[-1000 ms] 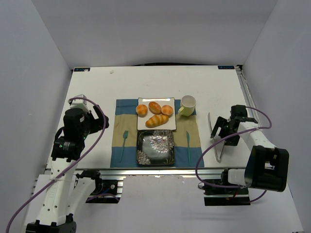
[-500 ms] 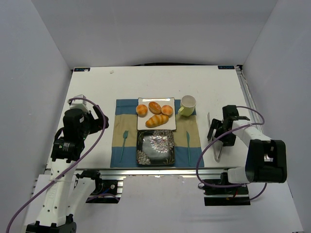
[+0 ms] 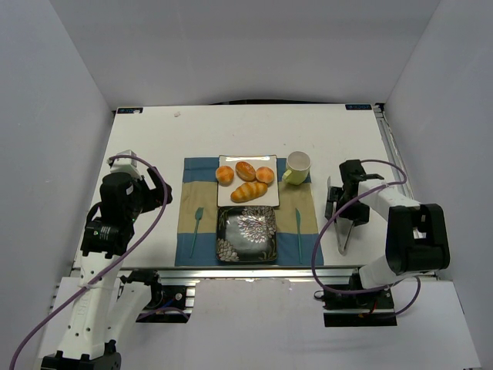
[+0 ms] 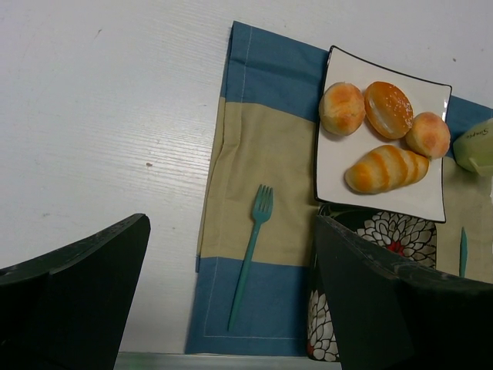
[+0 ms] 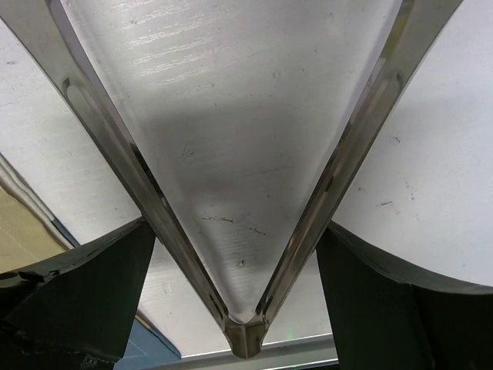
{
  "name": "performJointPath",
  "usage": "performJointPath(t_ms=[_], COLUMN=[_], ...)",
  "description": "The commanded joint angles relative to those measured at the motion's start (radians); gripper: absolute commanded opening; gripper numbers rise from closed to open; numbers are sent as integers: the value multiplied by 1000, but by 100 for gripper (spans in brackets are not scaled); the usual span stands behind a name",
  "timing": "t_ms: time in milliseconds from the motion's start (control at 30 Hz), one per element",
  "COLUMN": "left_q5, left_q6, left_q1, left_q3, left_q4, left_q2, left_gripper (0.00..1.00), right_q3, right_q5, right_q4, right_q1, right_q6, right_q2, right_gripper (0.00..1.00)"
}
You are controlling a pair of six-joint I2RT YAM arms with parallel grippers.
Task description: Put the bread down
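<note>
The bread (image 3: 246, 170), the small oval roll with the darker brown top, lies at the far side of the white square plate (image 3: 266, 198). It sits between two rounder buns, one to its left (image 3: 224, 175) and one to its right (image 3: 265, 175), with the long ridged loaf (image 3: 249, 191) lying just in front of it. From the left wrist view I see the roll (image 4: 388, 109) touching the left bun (image 4: 342, 109) and close beside the right one (image 4: 428, 134). The white plate rests on a blue and tan placemat (image 3: 200, 193). A dark flower-patterned plate (image 3: 246, 235) sits just nearer to me. A teal fork (image 3: 196, 229) lies on the mat to the left, and another teal utensil (image 3: 298, 231), which I cannot name for certain, lies on the mat to the right. A pale yellow-green cup (image 3: 297, 166) stands at the white plate's far right corner. The left jaws are spread wide with nothing between them. They hang over the bench (image 3: 231, 131) to the left of the mat, well apart from the bread. The right jaws are also wide apart, low over the metal tongs (image 3: 345, 239) that lie on the bench to the right of the mat. In the right wrist view the hinged end of the tongs (image 5: 239, 193) sits between the two fingers, and I cannot tell whether the fingers touch it.
</note>
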Motion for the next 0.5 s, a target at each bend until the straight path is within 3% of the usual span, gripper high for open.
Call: performJointPath(t_ms=[0,467], left_q5=[-10,-16], left_q6=[11,15], left_q1=[-3,-3], left_q3=[14,14], left_q4=[-14,-22], left_q2=[-2,-5], left_gripper=[98,98], right_q3=[29,21], right_q5=[19,-16], right_q4=[26,43], right_q1=[1,-10], right_q6=[-24,10], right_q2=[22,55], right_gripper=[89,89])
